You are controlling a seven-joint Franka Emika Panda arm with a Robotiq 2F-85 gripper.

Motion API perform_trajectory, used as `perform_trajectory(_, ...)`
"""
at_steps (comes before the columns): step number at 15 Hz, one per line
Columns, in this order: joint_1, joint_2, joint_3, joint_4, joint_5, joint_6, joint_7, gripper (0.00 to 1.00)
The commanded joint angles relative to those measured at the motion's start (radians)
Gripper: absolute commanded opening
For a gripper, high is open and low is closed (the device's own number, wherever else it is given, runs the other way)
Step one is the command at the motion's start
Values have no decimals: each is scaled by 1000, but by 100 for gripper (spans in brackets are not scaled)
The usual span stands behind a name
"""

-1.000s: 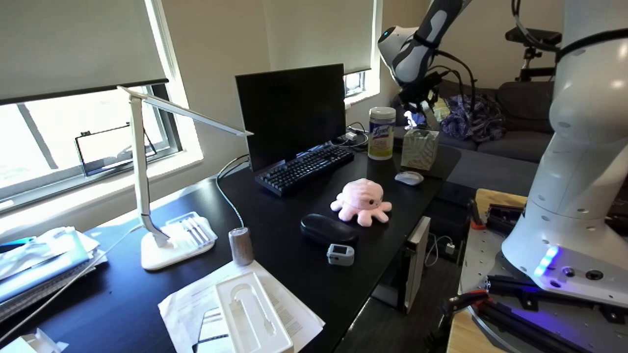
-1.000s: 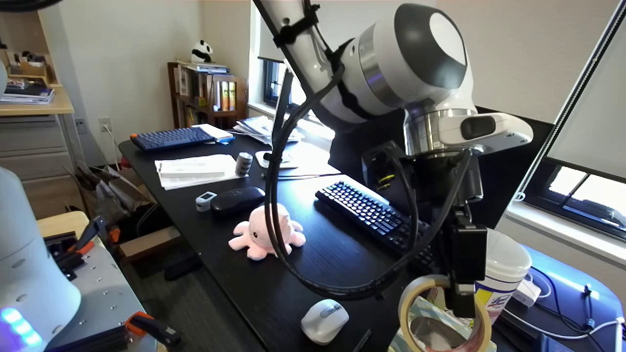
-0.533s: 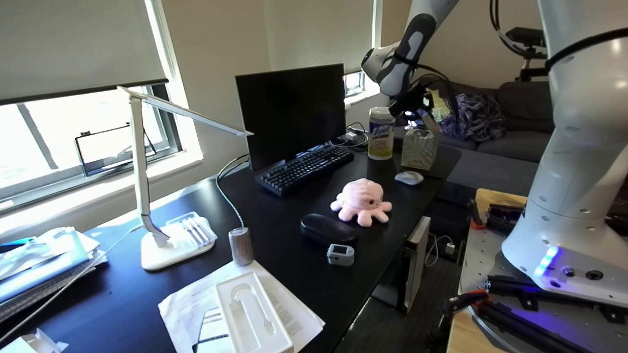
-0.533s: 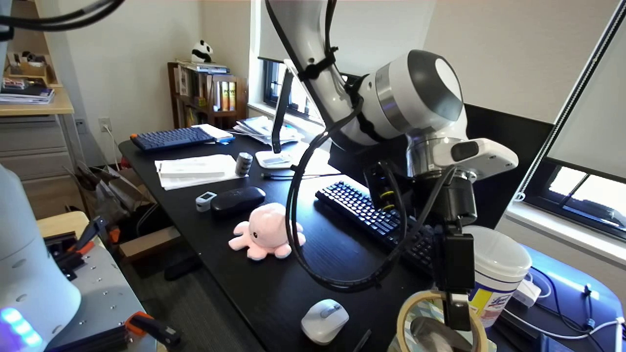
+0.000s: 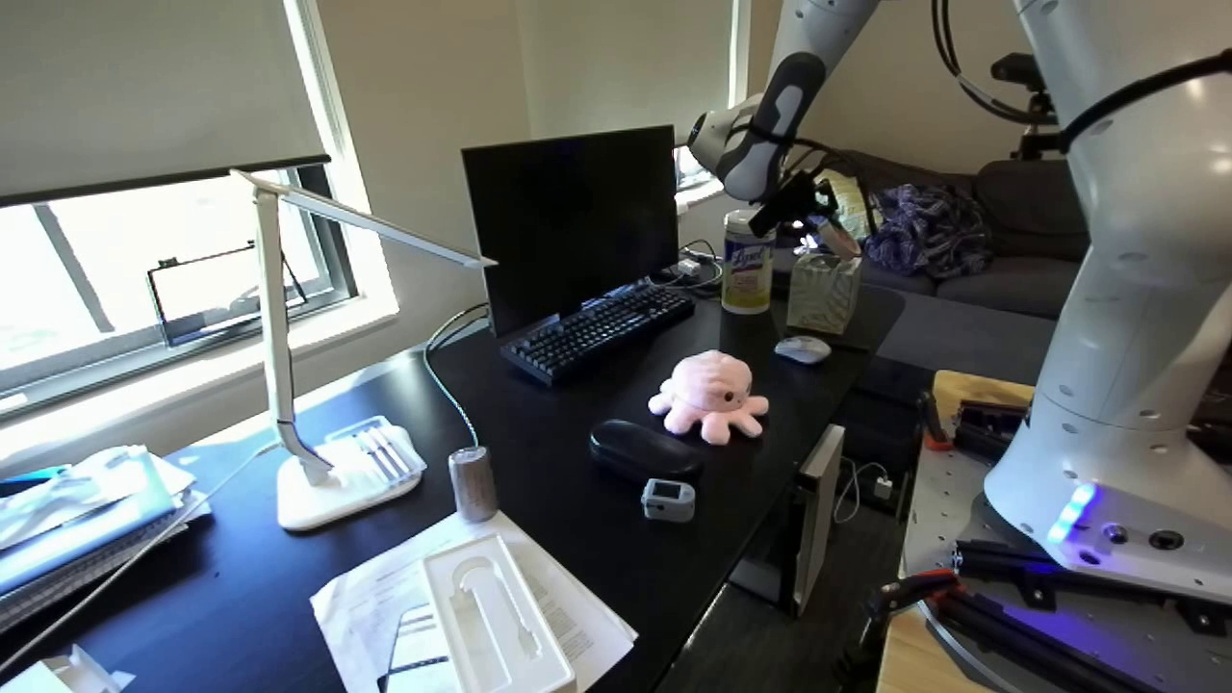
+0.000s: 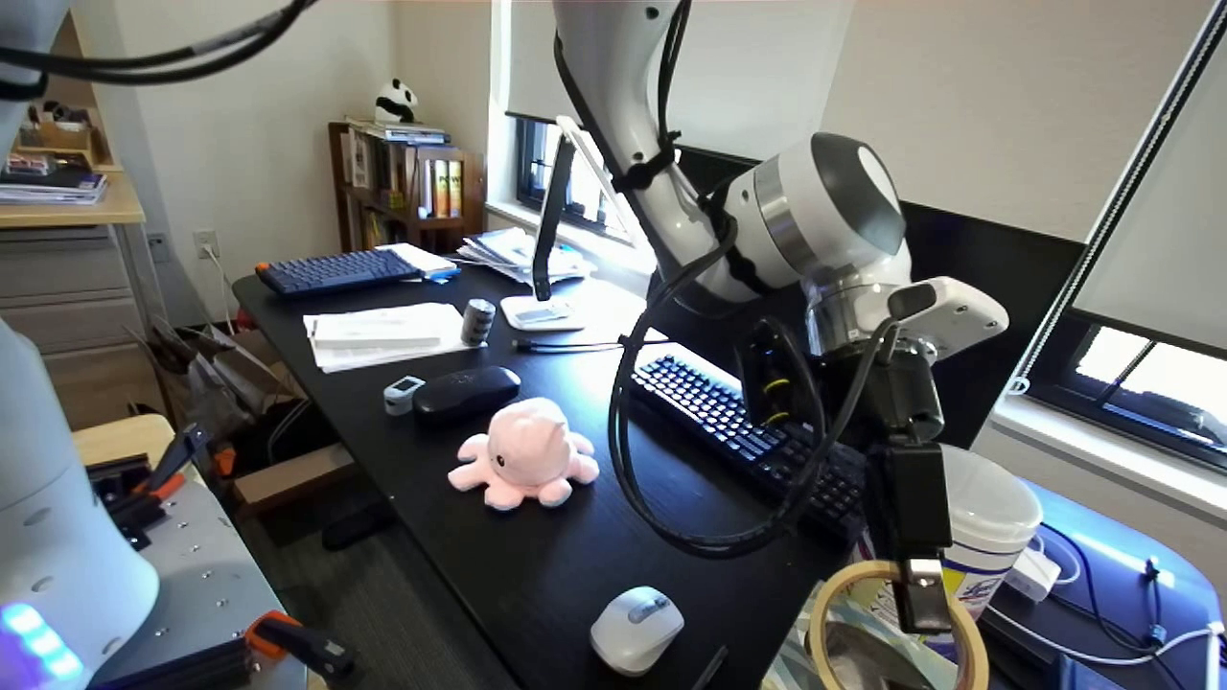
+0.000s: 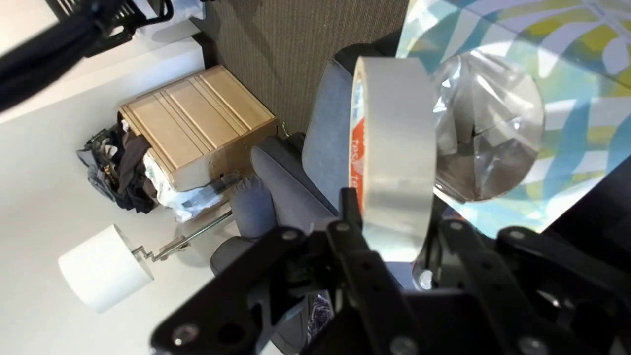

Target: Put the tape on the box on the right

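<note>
My gripper [image 7: 389, 212] is shut on the tape [image 7: 402, 148], a pale ring-shaped roll with a red and white label inside its rim. The roll stands on edge between the fingers. The tape also shows in both exterior views [image 5: 839, 239] [image 6: 820, 628], hanging under my gripper [image 5: 816, 223] [image 6: 915, 589]. The box is a tissue box with a leaf pattern [image 5: 823, 296] [image 7: 572, 143], with an oval film-covered opening on top. The tape is close above the box's top; I cannot tell whether they touch. In an exterior view the tape partly hides the box [image 6: 796, 652].
A Lysol canister [image 5: 748, 265] stands beside the box, close to the gripper. A white mouse [image 5: 803, 349], a pink octopus plush [image 5: 712, 395], a keyboard [image 5: 597, 327] and a monitor [image 5: 573, 226] are on the black desk. The desk edge lies near the box.
The gripper has turned but hardly moved from its place, keeping the tape close to the box's top. The tape has tilted somewhat. The grip on the tape is unchanged.
</note>
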Motion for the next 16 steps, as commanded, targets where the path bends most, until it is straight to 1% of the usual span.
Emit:
perform_trajectory(1,18,72,5,44,-90,-44,-9,7)
perform_trajectory(5,41,95,21,26,-222,-37,-11,7)
perform_trajectory(9,58,78,53,-30,-300,-39,-1,7)
perform_trajectory(12,59,62,77,-88,-316,-56,-4,7)
perform_trajectory(16,54,41,92,-153,-303,-92,-4,7)
